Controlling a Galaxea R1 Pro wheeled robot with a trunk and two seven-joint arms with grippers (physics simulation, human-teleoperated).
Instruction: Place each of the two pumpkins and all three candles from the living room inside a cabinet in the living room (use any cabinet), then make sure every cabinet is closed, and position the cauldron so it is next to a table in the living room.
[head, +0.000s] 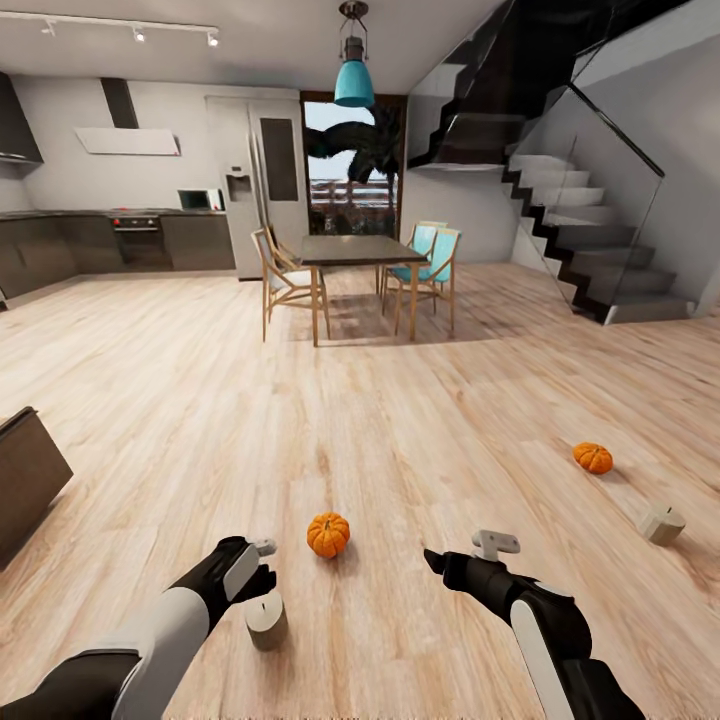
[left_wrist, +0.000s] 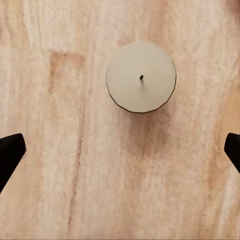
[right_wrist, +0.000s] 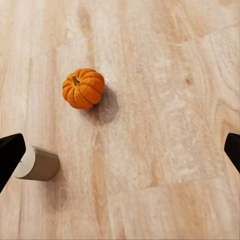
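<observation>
Honestly, hardly anything looks done yet. Both pumpkins sit on the bare wood floor (head: 150, 400): the nearer pumpkin (head: 328, 534) low in the middle of the head view, the farther pumpkin (head: 593, 458) toward the right edge. One upright candle (head: 266, 621) stands at the lower left, just beside the left gripper (head: 262, 562), and another candle (head: 662, 523) stands at the right, below the farther pumpkin. In the left wrist view the candle's flat top and wick sit centre-top, with the jaws spread wide and holding nothing. The right gripper (head: 430, 557) is likewise spread and bare. A dark cabinet corner (head: 28, 475) pokes in at the left edge. Everything remains to stow, I'd judge.
</observation>
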